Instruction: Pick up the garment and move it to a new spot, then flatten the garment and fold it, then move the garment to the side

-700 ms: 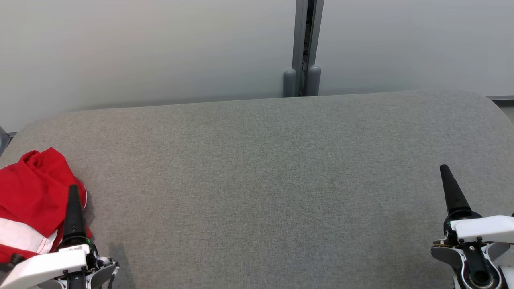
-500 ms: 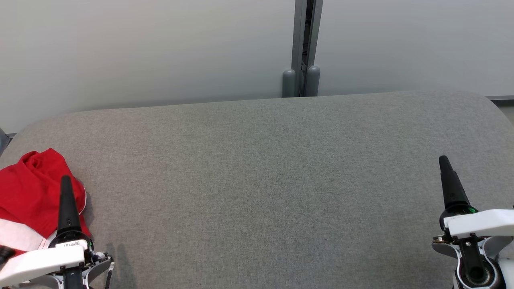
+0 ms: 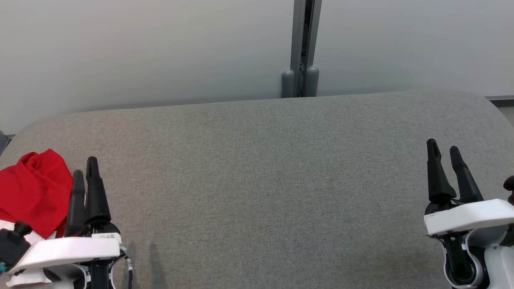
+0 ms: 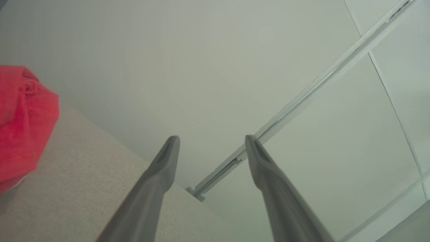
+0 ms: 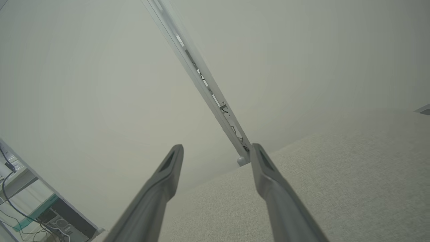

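Garment (image 3: 34, 188): red and crumpled in a heap. It lies on the grey cloth surface (image 3: 257, 180) at about 8 o'clock in the head view, near the surface's left end.
Garment, left wrist view (image 4: 23, 121): a red lump at 9 o'clock, resting on the pale cloth and apart from both fingers.
Left gripper (image 3: 85, 166): at 8 o'clock in the head view, just beside the garment at the garment's 3 o'clock side. The outer finger overlaps the red edge, and I cannot tell if it touches.
Left jaws: the head view sees the two fingers almost one behind the other. The left wrist view (image 4: 212, 137) gives the gap plainly: they stand wide apart with nothing between them.
Right gripper (image 3: 443, 145): at 4 o'clock in the head view, over bare cloth and well apart from the garment.
Right jaws: the right wrist view (image 5: 217, 146) shows them spread wide and holding nothing.
Wall (image 3: 160, 48): pale and plain, behind the surface at 12 o'clock.
Metal post (image 3: 302, 44): upright against the wall at 12 o'clock, with two grey round caps (image 3: 288, 82) at its foot.
Post, wrist views: it runs as a slanted rail, toward 2 o'clock in the left wrist view (image 4: 322, 80) and toward 11 o'clock in the right (image 5: 201, 80).
Right wrist view adds: a shelf with cables (image 5: 40, 211) at 8 o'clock, beyond the end of the surface.
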You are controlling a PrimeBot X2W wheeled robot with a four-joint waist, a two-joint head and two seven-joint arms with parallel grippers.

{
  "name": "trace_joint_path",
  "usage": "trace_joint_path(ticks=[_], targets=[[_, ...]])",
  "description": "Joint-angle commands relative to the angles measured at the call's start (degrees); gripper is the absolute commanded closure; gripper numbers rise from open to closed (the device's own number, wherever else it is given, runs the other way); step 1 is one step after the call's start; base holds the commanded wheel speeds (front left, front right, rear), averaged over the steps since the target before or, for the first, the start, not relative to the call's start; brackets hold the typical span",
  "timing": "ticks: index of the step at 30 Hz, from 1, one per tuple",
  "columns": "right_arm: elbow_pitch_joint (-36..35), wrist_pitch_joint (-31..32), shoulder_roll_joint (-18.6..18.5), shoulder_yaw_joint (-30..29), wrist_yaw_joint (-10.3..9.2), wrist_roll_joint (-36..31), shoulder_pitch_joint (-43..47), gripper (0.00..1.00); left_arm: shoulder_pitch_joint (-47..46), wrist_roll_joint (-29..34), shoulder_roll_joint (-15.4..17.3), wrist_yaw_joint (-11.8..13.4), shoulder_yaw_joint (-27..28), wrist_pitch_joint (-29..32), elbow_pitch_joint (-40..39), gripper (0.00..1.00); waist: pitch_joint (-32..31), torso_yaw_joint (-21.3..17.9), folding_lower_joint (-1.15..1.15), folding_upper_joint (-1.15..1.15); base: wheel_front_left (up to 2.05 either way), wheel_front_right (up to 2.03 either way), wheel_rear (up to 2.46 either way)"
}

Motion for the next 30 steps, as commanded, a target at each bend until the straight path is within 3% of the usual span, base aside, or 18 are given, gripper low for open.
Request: trace_joint_path(ticks=[1,11,15,20,30], targets=[[-1.4,-0.8,-0.5,0.6,0.05,-2.6,-0.5,0.0,-0.4,3.3,0.3,0.4,-0.9,-0.3,-2.0,0.0,0.0,0.0,0.0,0.0,0.0,0.0,0.0],[-2.7,-3.0,-0.6,2.2,0.06,-12.3,1.0,0.0,0.9,22.0,0.5,6.5,-8.5,-1.6,-5.0,0.0,-0.4,-0.6,0.0,0.0,0.0,0.0,0.0],[-1.9,-3.8,-0.7,3.7,0.07,-13.9,1.8,0.0,1.5,28.5,2.7,9.4,-13.2,-2.1,-3.0,0.0,-0.5,-0.9,0.0,0.0,0.0,0.0,0.0],[0.4,-4.9,-0.7,4.1,0.07,-17.2,2.8,0.0,1.6,31.2,4.5,14.5,-17.6,-2.7,-0.6,0.0,-0.8,-1.2,0.0,0.0,0.0,0.0,0.0],[4.6,-6.7,-0.8,3.8,0.09,-21.4,3.6,0.0,1.9,34.0,5.9,17.3,-21.8,-3.8,2.6,0.0,-1.0,-1.3,0.0,0.0,0.0,0.0,0.0]])
